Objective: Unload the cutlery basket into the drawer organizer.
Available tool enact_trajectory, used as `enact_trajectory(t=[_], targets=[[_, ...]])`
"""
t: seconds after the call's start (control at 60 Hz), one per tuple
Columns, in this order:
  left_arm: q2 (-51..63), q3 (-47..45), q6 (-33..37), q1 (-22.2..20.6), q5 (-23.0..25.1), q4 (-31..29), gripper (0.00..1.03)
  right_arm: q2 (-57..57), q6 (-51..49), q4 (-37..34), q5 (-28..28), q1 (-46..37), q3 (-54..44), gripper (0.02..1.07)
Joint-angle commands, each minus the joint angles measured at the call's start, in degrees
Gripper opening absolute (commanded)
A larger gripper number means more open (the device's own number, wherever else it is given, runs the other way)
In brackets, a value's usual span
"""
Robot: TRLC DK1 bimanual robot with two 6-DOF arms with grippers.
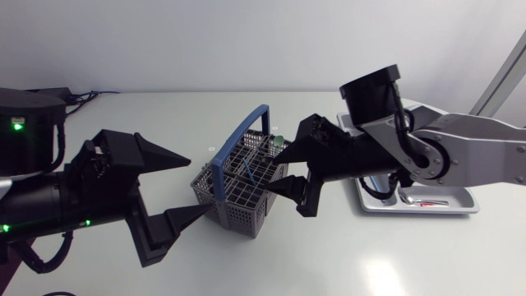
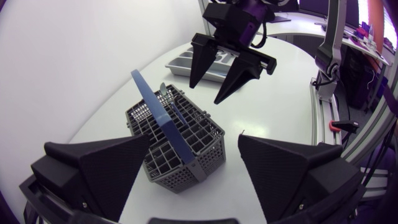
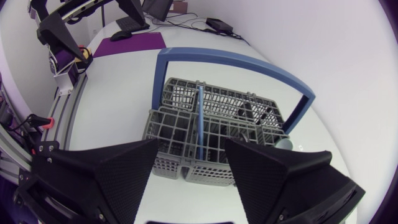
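Observation:
The grey cutlery basket [image 1: 246, 205] with its upright blue handle [image 1: 242, 136] stands mid-table. A thin blue-handled utensil [image 3: 200, 121] stands in it, with some other pieces I cannot make out. My left gripper [image 1: 196, 185] is open just left of the basket, its fingertips pointing at the basket's side. Over the basket's right edge, my right gripper [image 1: 271, 174] is open too, with nothing between its fingers. In the left wrist view the basket [image 2: 186, 155] lies ahead of my left fingers [image 2: 99, 168], and the right gripper [image 2: 205, 93] hangs beyond it. The drawer organizer [image 1: 460, 205] is at the right.
The organizer is a shallow grey tray, also seen as the tray [image 2: 180, 61] behind the right gripper in the left wrist view. A spoon [image 1: 411, 197] and a small red-marked piece lie in it. My right arm [image 1: 444, 152] passes over the tray.

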Motion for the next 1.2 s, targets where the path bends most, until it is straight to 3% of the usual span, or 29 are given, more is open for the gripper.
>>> enact_trajectory(t=[0.0, 0.5, 0.7, 0.783, 0.883, 1.183], targets=[[1.9, -1.7, -1.4, -0.5, 1.2, 0.0, 0.98, 3.0, -0.9, 1.5, -0.6, 1.2, 2.7, 0.69], [5.4, -2.0, -2.4, -0.5, 1.2, 3.2, 0.98, 13.6, -1.3, 1.8, -0.8, 2.0, 10.6, 0.54], [5.8, -2.2, -2.4, -0.4, 1.2, 3.8, 0.99, 16.0, -1.7, 2.0, -0.8, 2.8, 11.6, 0.32], [5.8, -2.2, -2.4, -0.3, 1.2, 3.8, 0.98, 16.5, -1.8, 2.0, -0.8, 3.1, 11.7, 0.28], [5.8, -2.2, -2.4, -0.3, 1.2, 3.9, 0.98, 16.6, -1.8, 2.1, -0.4, 3.2, 11.7, 0.11], [5.9, -2.3, -2.5, -0.5, 1.2, 3.9, 0.99, 15.7, -1.0, 2.3, -2.1, 2.3, 10.5, 0.08]])
